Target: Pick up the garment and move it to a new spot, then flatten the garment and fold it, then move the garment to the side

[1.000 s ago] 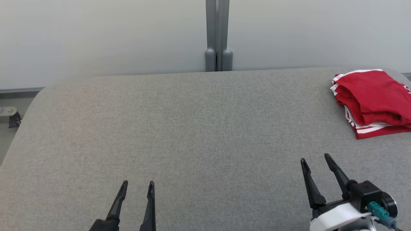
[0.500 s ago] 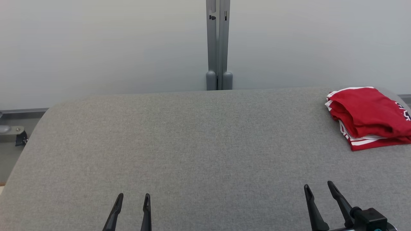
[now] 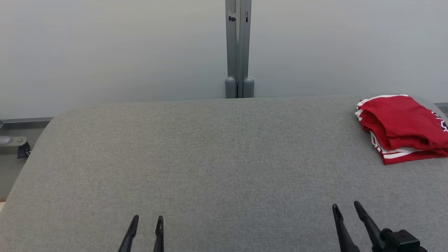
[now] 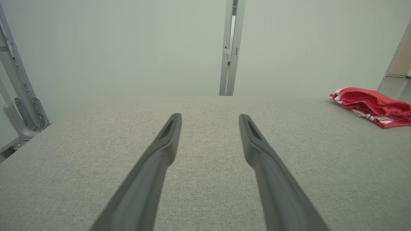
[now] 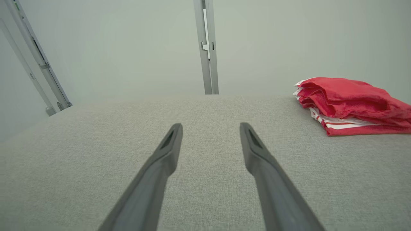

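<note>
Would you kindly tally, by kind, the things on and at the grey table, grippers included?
Garments: 1, the folded red jersey with white-and-red striped trim
Tables: 1, the grey fabric-covered table
Grippers: 2, the open left gripper and right gripper
Total: 4

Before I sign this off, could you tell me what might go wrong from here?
The garment sits folded near the far right corner of the table, so a nudge might push it off. Its loose layers could spring apart if the open right gripper brushed them.
</note>
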